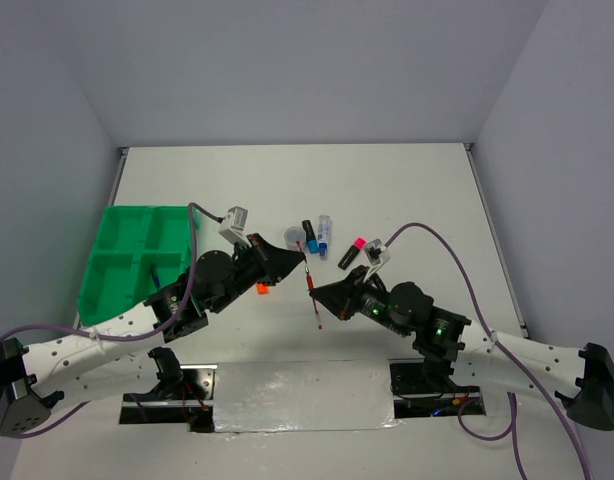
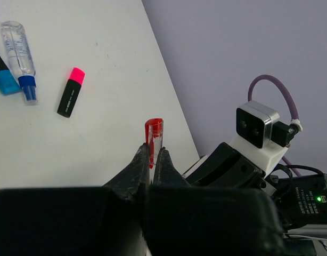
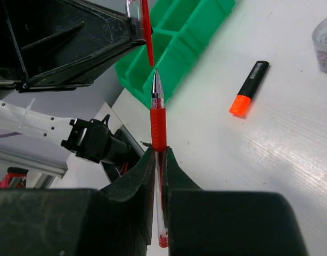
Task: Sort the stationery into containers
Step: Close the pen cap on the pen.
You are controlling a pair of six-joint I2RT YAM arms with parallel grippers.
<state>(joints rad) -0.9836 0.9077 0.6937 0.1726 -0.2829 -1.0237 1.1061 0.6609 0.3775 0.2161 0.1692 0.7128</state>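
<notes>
1. The left gripper (image 2: 154, 158) has its jaws pressed onto a red cap (image 2: 154, 132), which sticks out beyond the fingertips, held above the table (image 1: 407, 190).
2. The right gripper (image 3: 158, 160) pinches a red pen (image 3: 158, 114) partway along its barrel, with the grip section and bare tip beyond the fingers.
3. In the right wrist view the pen's tip points at the cap's end – the 2 are very close but not joined.
4. An orange-black highlighter (image 3: 248, 88) lies flat on the table, just beside the left arm in the top view.
5. A pink-black highlighter (image 2: 71, 92) and a blue-capped marker (image 2: 19, 53) lie near each other past the grippers, not touching.
6. The green tray (image 1: 95, 262) – 4 compartments – sits at the table's left, well apart from the pen; its lower right compartment shows a dark item inside from above.
</notes>
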